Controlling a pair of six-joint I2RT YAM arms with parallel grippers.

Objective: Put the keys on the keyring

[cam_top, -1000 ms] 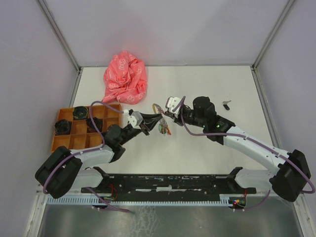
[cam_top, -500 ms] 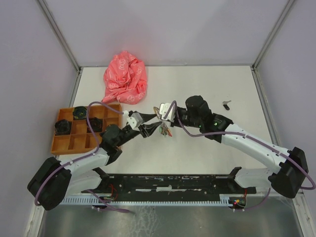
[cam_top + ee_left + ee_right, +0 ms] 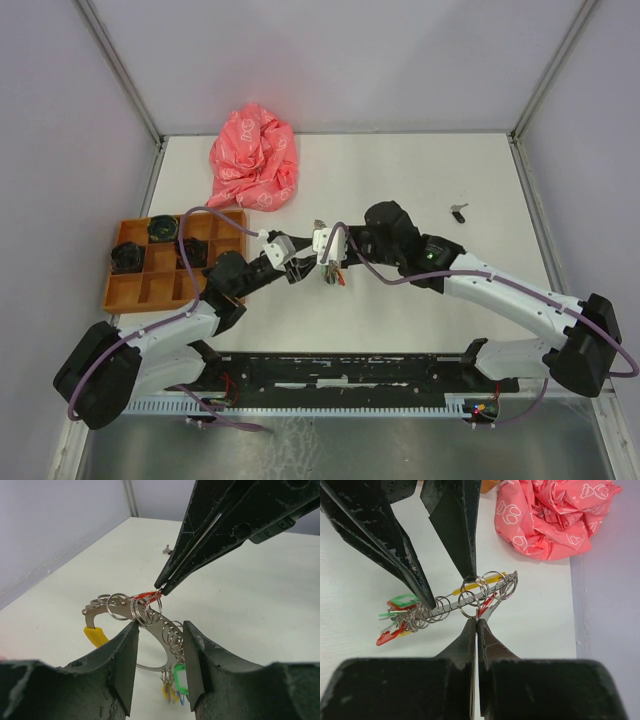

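The keyring (image 3: 331, 272), a flat metal carabiner with a yellow tip, several split rings and coloured tags, hangs between the two grippers. In the left wrist view, my left gripper (image 3: 159, 630) is open, with the keyring (image 3: 150, 617) between its jaws. Neither pad presses on it. My right gripper (image 3: 477, 621) is shut, its tips pinching the red key (image 3: 492, 601) right at the split rings. The keyring (image 3: 445, 609) stretches left from there. Those same shut tips meet the red key (image 3: 145, 595) in the left wrist view. The black key (image 3: 458, 211) lies alone on the table at the right.
A crumpled pink cloth (image 3: 255, 158) lies at the back left of the table. An orange compartment tray (image 3: 140, 290) with black parts stands at the left edge. Grey walls close in the table at the back and sides.
My left gripper has opened and let go of the keyring. The right gripper, still shut, has stayed nearly in place with the keyring, and the left arm has drawn back a little.
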